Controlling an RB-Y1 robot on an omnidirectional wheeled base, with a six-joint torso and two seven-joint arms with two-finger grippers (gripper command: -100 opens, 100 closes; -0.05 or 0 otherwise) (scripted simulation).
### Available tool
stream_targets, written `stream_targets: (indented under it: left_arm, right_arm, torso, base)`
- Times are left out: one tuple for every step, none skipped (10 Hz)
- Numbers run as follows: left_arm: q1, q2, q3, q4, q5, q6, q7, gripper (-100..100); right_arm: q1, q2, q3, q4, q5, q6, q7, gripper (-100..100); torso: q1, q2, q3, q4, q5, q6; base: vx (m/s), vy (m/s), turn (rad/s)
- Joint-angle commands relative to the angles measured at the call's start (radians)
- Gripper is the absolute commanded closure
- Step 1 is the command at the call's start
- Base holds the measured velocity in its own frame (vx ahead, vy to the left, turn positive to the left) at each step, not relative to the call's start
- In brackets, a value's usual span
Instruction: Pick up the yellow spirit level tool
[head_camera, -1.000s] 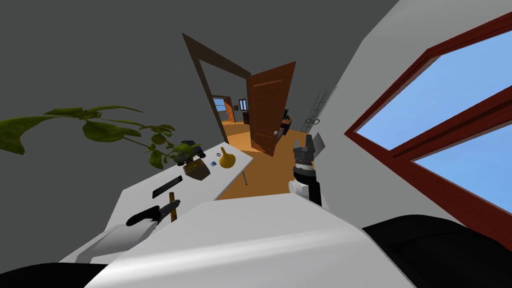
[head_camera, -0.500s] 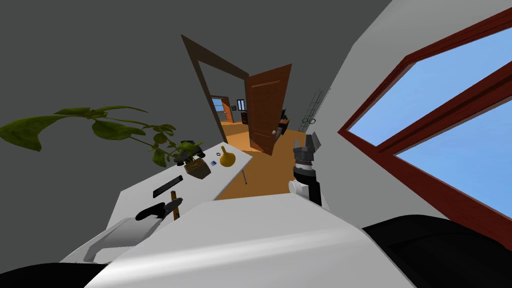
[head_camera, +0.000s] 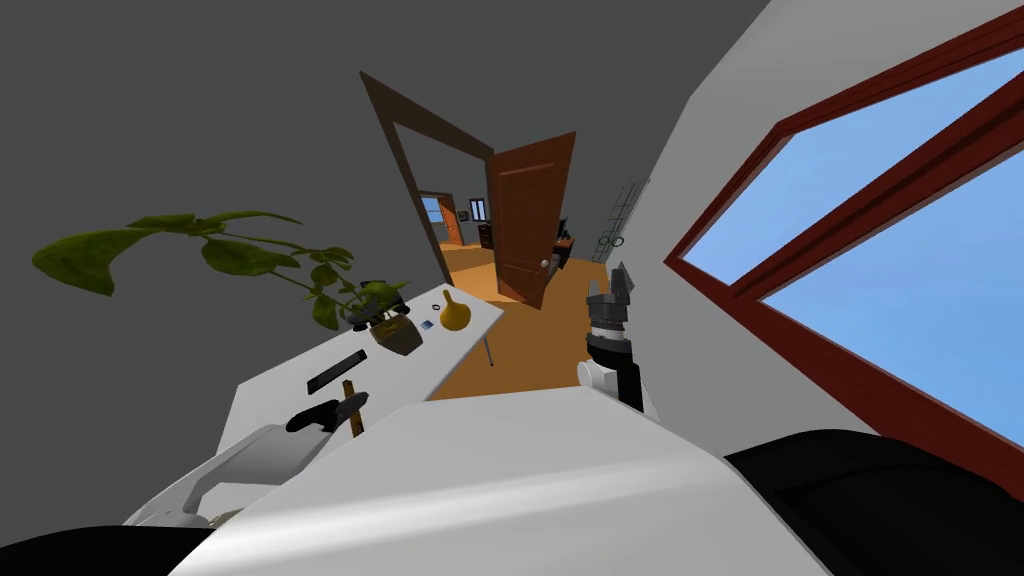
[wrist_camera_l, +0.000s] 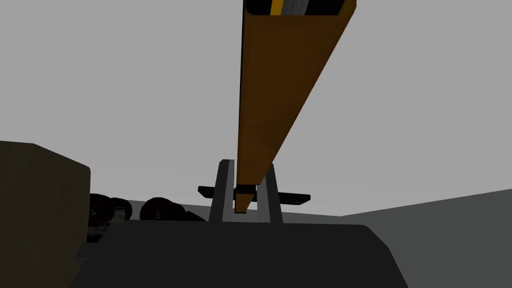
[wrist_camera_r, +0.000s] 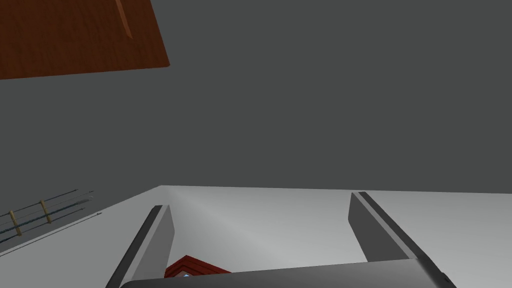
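The left hand is clenched on the level, over the near part of the white bench, just beside a flat black bar that lies on the top. In the left wrist view the two fingers of the left hand press the sides of the level partway along it; its long axis runs crosswise to the fingers, and the larger part comes back toward the camera over the white bench. Its faces are dull orange-yellow, with a black and yellow end cap at the near tip. I cannot tell whether it touches the bench. Farther along the bench stand a potted plant and a yellow flask, well apart from the level. The right hand is raised near the white wall, off the bench; in its wrist view the right hand is released, fingers wide apart with nothing between them.
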Motion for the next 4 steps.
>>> stream_targets:
  left_arm:
    - [-0.002, 0.006, -0.010, -0.033, -0.038, 0.039, 0.050, 100]
    - [-0.002, 0.006, -0.010, -0.033, -0.038, 0.039, 0.065, 100]
    - [-0.004, 0.004, -0.009, -0.029, -0.034, 0.034, 0.052, 100]
    - [-0.004, 0.004, -0.009, -0.030, -0.035, 0.036, 0.056, 0]
  right_arm:
    - [0.000, 0.000, 0.000, 0.000, 0.000, 0.000, 0.000, 0]
    - [0.000, 0.000, 0.000, 0.000, 0.000, 0.000, 0.000, 0]
    - [0.000, 0.000, 0.000, 0.000, 0.000, 0.000, 0.000, 0]
    - [0.000, 0.000, 0.000, 0.000, 0.000, 0.000, 0.000, 0]
  torso:
    - [0.000, 0.000, 0.000, 0.000, 0.000, 0.000]
    - [0.000, 0.001, 0.000, 0.000, 0.000, 0.000]
    - [0.000, 0.001, 0.000, 0.000, 0.000, -0.001]
    - [-0.001, -0.001, -0.001, 0.000, 0.000, -0.001]
  base:
    - [-0.073, 0.035, -0.095]
    - [-0.060, 0.021, -0.059]
    - [-0.021, 0.005, -0.006]
    - [0.000, 0.000, 0.000]
